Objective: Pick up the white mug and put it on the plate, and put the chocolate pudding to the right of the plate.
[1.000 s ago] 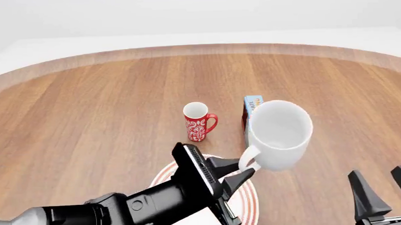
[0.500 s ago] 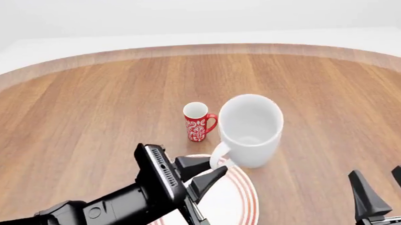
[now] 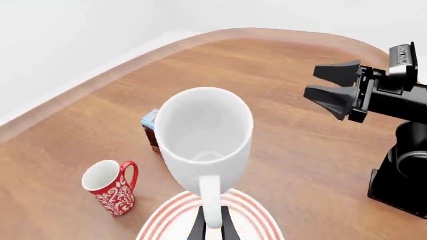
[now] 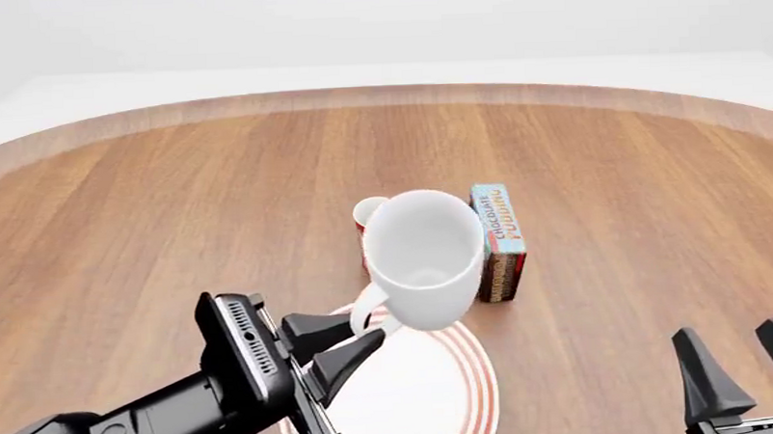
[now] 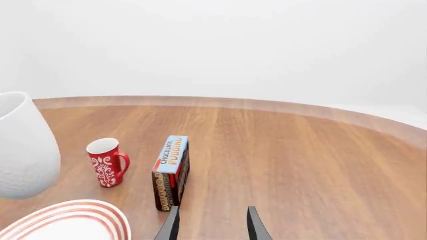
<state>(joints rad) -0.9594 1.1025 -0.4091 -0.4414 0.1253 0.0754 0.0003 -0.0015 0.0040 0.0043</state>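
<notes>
Since a moment ago, my left gripper [image 4: 346, 343] has drawn back toward my side of the bench [image 4: 155, 215], carrying the plain, wide white ceramic mug [image 4: 423, 258] leftward, which uncovers the small rectangular chocolate pudding carton [image 4: 497, 242] again. I grip the mug by its loop handle, fingers clenched on it, and it hangs in the air, open mouth facing the front camera, above the far edge of the large round white plate with red rings [image 4: 464, 388]. From my left wrist camera the handle runs down between my fingertips [image 3: 197, 229]. The pudding carton stands upright on the wood just beyond the plate's far right edge. A slim red mug with white floral pattern [image 5: 107, 163] stands left of it, mostly hidden behind the white mug in the front view. My right gripper [image 4: 742, 373] hovers spread apart, holding nothing, at the near right.
</notes>
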